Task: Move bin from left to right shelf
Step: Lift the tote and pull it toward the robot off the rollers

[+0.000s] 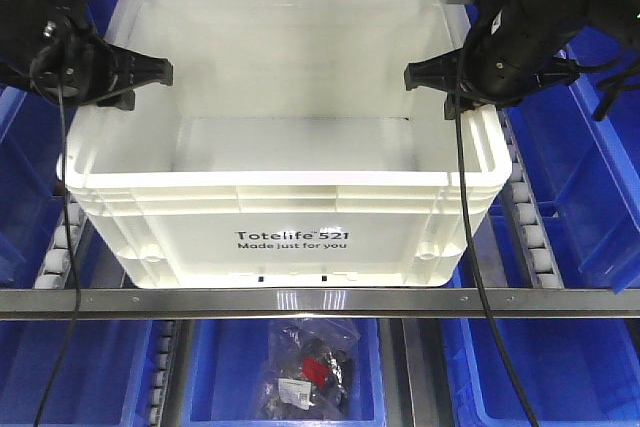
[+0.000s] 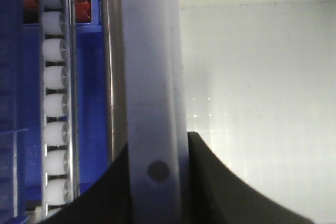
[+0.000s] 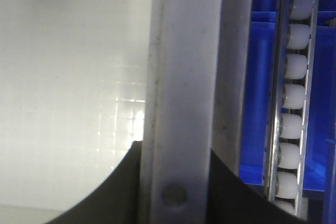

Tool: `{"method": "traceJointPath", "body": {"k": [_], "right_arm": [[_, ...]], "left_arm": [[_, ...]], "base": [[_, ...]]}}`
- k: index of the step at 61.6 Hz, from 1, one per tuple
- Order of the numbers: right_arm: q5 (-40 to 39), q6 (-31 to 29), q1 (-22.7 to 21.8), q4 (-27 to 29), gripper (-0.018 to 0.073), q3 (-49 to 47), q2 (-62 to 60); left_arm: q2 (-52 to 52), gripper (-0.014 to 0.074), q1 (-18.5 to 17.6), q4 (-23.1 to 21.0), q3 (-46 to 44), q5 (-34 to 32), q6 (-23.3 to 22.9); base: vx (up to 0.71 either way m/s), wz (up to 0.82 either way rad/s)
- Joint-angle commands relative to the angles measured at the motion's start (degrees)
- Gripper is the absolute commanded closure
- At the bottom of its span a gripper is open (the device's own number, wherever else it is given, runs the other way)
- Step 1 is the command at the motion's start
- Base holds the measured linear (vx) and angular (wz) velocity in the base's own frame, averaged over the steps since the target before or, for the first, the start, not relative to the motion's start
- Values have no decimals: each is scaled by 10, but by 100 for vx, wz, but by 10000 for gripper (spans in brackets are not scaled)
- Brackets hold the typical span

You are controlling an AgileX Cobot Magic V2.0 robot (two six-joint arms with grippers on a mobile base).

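Your L pincer (image 1: 160, 71) & R pincer (image 1: 415, 75) each grip a side rim of the bin (image 1: 290, 197), jaws narrow on it; bin's just behind front rail of the shelf (image 1: 300, 302).

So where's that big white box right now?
Front view, centre: the bin sits on roller lanes behind the steel front rail, left gripper and right gripper pinching its rims.

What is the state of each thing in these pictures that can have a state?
bin: upright, open on top, empty inside.
left gripper: shut on the bin's left rim.
right gripper: shut on the bin's right rim.
roller shelf: bin appears to rest on it, behind the front rail.
blue bin below: open, holding a clear bag.
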Motion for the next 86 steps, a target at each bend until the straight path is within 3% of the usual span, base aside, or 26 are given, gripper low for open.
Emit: {"method": "traceJointPath", "body": {"k": [1, 86], "right_arm": [[-43, -8, -2, -15, 538, -22, -49], [-30, -8, -3, -4, 538, -21, -80]], "left_arm": [[-56, 603, -3, 24, -26, -35, 8], [-97, 603, -3, 24, -26, -31, 8]], "base": [[0, 0], [0, 0]]}}
